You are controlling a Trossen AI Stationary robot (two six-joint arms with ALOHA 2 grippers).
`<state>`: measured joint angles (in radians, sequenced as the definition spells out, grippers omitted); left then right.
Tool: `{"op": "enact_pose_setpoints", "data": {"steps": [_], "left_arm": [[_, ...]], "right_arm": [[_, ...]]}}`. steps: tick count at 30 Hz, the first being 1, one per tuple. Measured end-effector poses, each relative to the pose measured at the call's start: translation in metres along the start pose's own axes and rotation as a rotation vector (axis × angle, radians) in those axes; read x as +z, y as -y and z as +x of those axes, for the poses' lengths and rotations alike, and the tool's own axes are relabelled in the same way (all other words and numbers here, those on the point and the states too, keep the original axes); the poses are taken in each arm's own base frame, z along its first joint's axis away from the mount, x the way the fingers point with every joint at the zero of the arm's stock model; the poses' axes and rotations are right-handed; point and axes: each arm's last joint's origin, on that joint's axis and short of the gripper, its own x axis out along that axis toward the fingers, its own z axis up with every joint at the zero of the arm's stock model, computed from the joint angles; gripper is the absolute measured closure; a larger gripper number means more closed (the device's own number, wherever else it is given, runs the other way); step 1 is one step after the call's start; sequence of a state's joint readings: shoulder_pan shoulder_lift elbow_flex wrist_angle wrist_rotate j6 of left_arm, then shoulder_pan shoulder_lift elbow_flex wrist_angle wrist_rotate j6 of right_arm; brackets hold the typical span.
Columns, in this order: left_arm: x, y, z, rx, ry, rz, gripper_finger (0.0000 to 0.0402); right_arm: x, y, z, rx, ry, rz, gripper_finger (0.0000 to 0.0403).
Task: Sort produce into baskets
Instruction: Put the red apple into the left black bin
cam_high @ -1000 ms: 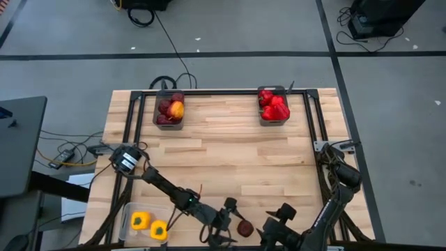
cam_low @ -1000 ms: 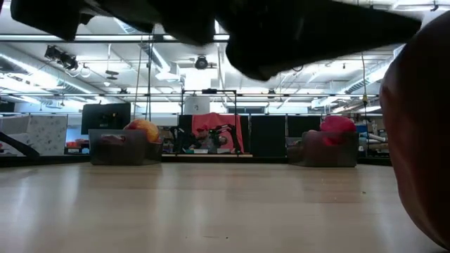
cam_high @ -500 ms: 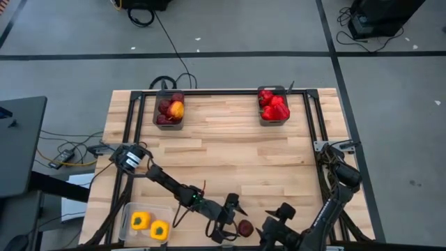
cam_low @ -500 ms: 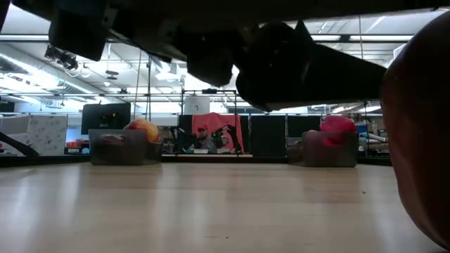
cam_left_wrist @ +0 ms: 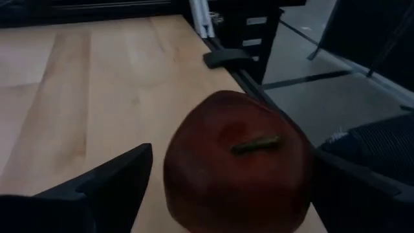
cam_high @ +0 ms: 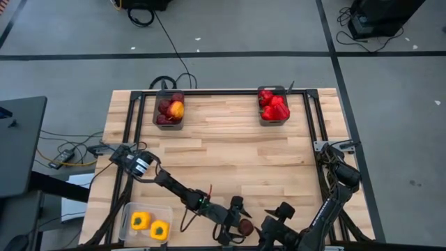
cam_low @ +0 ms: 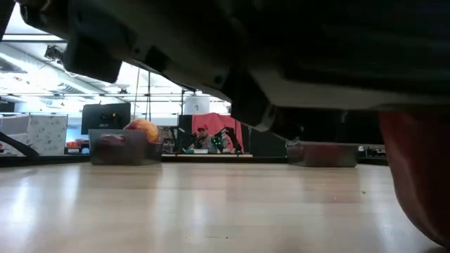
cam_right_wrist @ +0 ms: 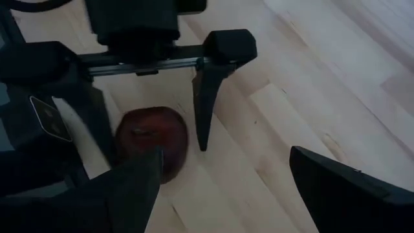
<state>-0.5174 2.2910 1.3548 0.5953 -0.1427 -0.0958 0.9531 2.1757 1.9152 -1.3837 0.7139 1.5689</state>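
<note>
A: Down at six o'clock on the table (cam_high: 230, 150), near edge: left gripper (cam_high: 237, 224) spread wide around the dark maroon apple (cam_high: 244, 227), one finger (cam_right_wrist: 208, 97) on each side. No squeeze visible yet.

B: Confirmed from the left wrist: apple (cam_left_wrist: 238, 171) sitting on the wood between both fingers, stem lying across the top. Apple untouched on one side, unclear on the other.

A: Just beside at five o'clock: right gripper (cam_high: 277, 222), jaws wide, holding nothing, hovering near the table's edge.

B: Over at seven o'clock: clear bin (cam_high: 145, 222) with two yellow peppers (cam_high: 140, 221) inside.

A: Far edge now. Eleven o'clock: dark grey bin (cam_high: 169, 110) holding maroon apples plus the orange-red apple (cam_high: 177, 109).

B: One o'clock: second grey bin (cam_high: 273, 106), heaped with red peppers (cam_high: 275, 107).
</note>
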Motion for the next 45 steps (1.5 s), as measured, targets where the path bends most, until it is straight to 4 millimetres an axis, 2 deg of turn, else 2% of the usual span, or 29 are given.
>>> {"op": "enact_pose_setpoints", "data": {"steps": [3, 7, 8, 13, 17, 19, 24, 30, 37, 41, 45], "left_arm": [[0.0, -0.003, 0.0, 0.008, -0.001, -0.014, 0.0057], [0.0, -0.005, 0.001, 0.014, -0.003, -0.051, 0.0141], [0.0, -0.007, 0.001, 0.017, -0.002, -0.085, 0.0148], [0.01, -0.029, -0.001, 0.028, -0.003, -0.265, 0.0148], [0.023, -0.042, -0.012, 0.058, 0.006, -0.276, 0.0148], [0.027, -0.048, -0.024, 0.097, 0.005, -0.273, 0.0148], [0.039, -0.071, -0.072, 0.285, 0.031, -0.255, 0.0142], [0.033, -0.091, -0.151, 0.43, 0.053, -0.258, 0.0141], [0.005, -0.116, -0.238, 0.636, 0.104, -0.312, 0.014], [-0.01, -0.133, -0.275, 0.814, 0.141, -0.363, 0.0134], [-0.012, -0.149, -0.303, 0.981, 0.142, -0.4, 0.0118]], "right_arm": [[0.0, 0.0, 0.0, -0.001, 0.0, 0.005, 0.0056], [0.0, 0.0, 0.0, -0.003, 0.002, 0.022, 0.0056], [0.0, 0.001, 0.0, -0.005, 0.002, 0.025, 0.0056], [0.002, 0.005, 0.0, -0.042, 0.066, 0.039, 0.0056], [0.006, 0.012, -0.001, -0.076, 0.206, 0.072, 0.0056], [0.008, 0.016, -0.001, -0.104, 0.232, 0.082, 0.0056], [0.004, 0.021, 0.007, -0.13, 0.225, 0.111, 0.0056], [-0.006, 0.028, 0.022, -0.182, 0.23, 0.14, 0.0056], [-0.009, 0.05, 0.072, -0.346, 0.207, 0.147, 0.0056], [-0.008, 0.061, 0.1, -0.406, 0.119, 0.179, 0.0056], [-0.002, 0.067, 0.12, -0.43, 0.029, 0.168, 0.0056]]}}
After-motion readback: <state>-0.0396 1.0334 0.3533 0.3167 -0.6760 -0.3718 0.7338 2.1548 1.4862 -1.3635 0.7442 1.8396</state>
